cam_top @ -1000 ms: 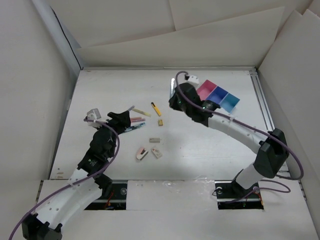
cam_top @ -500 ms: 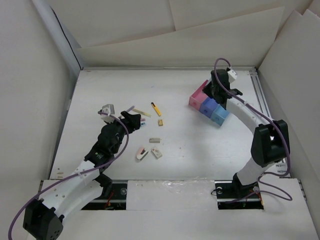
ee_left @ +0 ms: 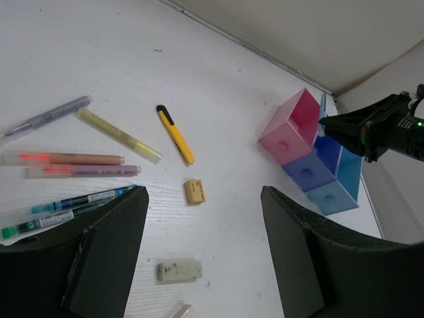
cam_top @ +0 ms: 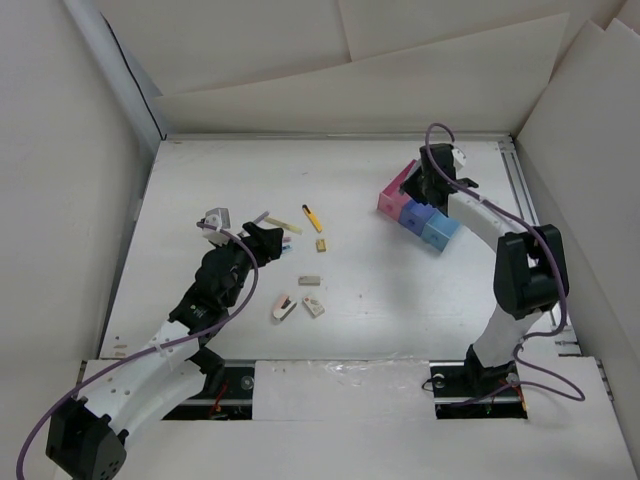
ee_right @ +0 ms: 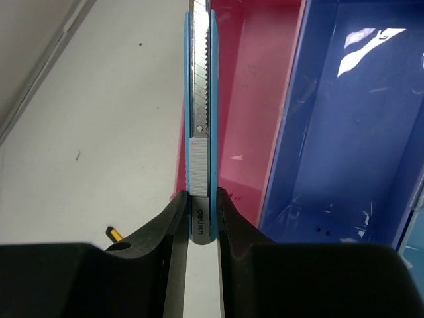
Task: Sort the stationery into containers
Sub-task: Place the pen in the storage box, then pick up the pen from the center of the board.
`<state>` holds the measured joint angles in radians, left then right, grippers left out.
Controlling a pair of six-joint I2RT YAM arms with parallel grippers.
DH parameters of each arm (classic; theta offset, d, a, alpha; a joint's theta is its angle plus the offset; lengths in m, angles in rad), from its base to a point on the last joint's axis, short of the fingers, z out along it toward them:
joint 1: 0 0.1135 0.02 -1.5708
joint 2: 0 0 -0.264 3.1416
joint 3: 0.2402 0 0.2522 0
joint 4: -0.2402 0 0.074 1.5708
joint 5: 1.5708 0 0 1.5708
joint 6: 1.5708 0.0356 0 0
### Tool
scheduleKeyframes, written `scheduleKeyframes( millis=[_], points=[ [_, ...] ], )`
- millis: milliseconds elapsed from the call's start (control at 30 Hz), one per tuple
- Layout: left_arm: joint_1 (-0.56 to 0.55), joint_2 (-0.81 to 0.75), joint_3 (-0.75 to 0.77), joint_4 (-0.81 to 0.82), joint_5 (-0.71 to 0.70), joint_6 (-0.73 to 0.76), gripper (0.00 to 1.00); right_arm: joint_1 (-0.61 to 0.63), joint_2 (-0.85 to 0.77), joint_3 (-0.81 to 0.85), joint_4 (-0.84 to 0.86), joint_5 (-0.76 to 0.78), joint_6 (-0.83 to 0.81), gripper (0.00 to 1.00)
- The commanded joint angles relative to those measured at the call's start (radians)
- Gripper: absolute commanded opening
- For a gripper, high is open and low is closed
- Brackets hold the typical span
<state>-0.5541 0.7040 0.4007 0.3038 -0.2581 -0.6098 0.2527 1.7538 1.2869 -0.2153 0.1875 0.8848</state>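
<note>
Holding a slim blue plastic snap-off cutter point(ee_right: 200, 99) by its tail, pinched flat between the fingers of the right end effector point(ee_right: 199, 215), with the blade end lying along the outer wall of the square pink plastic box point(ee_right: 245, 106) rather than squarely over its opening. Before letting go, shift sideways toward the pink interior and away from the bare white bench point(cam_top: 400, 290), to bring the whole length inside the rim. Avoid drifting on into the purple-blue plastic box point(ee_right: 351, 119) joined beside it, or the light blue plastic box point(cam_top: 441, 232) at the end of the row. Tip the nose down into the cavity, then part the fingers slowly; likely to bridge the wall or slide out if dropped level. Left end effector point(ee_left: 199, 245) spread wide and gripping nothing, above the loose thin pens point(ee_left: 66, 159), a yellow-and-black cutter point(ee_left: 175, 125) and a small tan block point(ee_left: 194, 191); best left alone until after the release.
</note>
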Motion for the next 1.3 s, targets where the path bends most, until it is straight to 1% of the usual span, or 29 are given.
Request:
scheduleKeyframes(
  millis=[0,133,167,233,267,400,500,667,700,733,800,833,867,900,967,1000,1067,1167,1200,1267],
  points=[
    [0.005,-0.003,0.024,0.046,0.011,0.015,0.66,-0.020,0.006,0.011,0.057,-0.029,0.020,0.00],
    [0.005,-0.003,0.024,0.046,0.011,0.015,0.66,-0.020,0.016,0.011,0.066,-0.039,0.031,0.00],
    [0.005,-0.003,0.024,0.046,0.011,0.015,0.66,-0.029,0.016,0.011,0.067,-0.039,0.031,0.08],
    [0.005,-0.003,0.024,0.046,0.011,0.015,0.66,-0.029,0.016,0.011,0.067,-0.039,0.042,0.17],
    [0.005,-0.012,0.024,0.046,0.011,0.015,0.66,-0.029,0.016,0.002,0.067,-0.039,0.042,0.24],
    [0.005,-0.021,0.024,0.046,0.011,0.015,0.66,-0.029,-0.007,-0.009,0.067,-0.039,0.042,0.35],
    [0.005,-0.021,0.024,0.046,0.002,0.015,0.66,-0.029,-0.057,-0.030,0.067,-0.028,0.030,0.40],
    [0.005,-0.031,0.024,0.037,0.002,0.015,0.66,-0.018,-0.100,-0.040,0.048,0.001,0.019,0.42],
    [0.005,-0.031,0.024,0.037,0.002,0.015,0.66,-0.018,-0.111,-0.040,0.048,0.012,0.007,0.42],
    [0.005,-0.031,0.024,0.037,0.002,0.015,0.66,-0.003,-0.111,-0.040,0.048,0.012,-0.013,0.28],
    [0.005,-0.043,0.024,0.026,-0.007,0.015,0.64,0.049,-0.120,-0.040,0.048,0.003,-0.041,0.12],
    [0.005,-0.043,0.024,0.026,-0.019,0.015,0.64,0.074,-0.108,-0.023,0.063,0.003,-0.096,0.05],
    [0.005,-0.052,0.024,0.026,-0.035,0.004,0.62,0.103,-0.091,-0.005,0.063,-0.009,-0.122,0.00],
    [0.005,-0.066,0.024,0.017,-0.046,0.004,0.60,0.164,-0.071,0.018,0.036,-0.010,-0.150,0.00],
    [0.005,-0.096,0.014,-0.008,-0.075,-0.020,0.55,0.230,0.011,0.098,-0.024,0.013,-0.223,0.00],
    [0.005,-0.110,0.013,-0.008,-0.113,-0.021,0.55,0.290,0.041,0.127,-0.045,0.061,-0.240,0.00],
    [0.005,-0.155,-0.006,-0.031,-0.139,-0.031,0.55,0.338,0.123,0.196,-0.067,0.070,-0.279,0.00],
    [0.005,-0.181,-0.016,-0.031,-0.165,-0.041,0.56,0.401,0.215,0.279,-0.067,0.046,-0.309,0.30],
    [0.005,-0.195,-0.016,-0.031,-0.165,-0.041,0.56,0.413,0.239,0.302,-0.076,0.046,-0.331,0.44],
    [0.005,-0.195,-0.016,-0.041,-0.165,-0.041,0.58,0.436,0.288,0.382,-0.108,0.036,-0.340,0.51]
  ],
)
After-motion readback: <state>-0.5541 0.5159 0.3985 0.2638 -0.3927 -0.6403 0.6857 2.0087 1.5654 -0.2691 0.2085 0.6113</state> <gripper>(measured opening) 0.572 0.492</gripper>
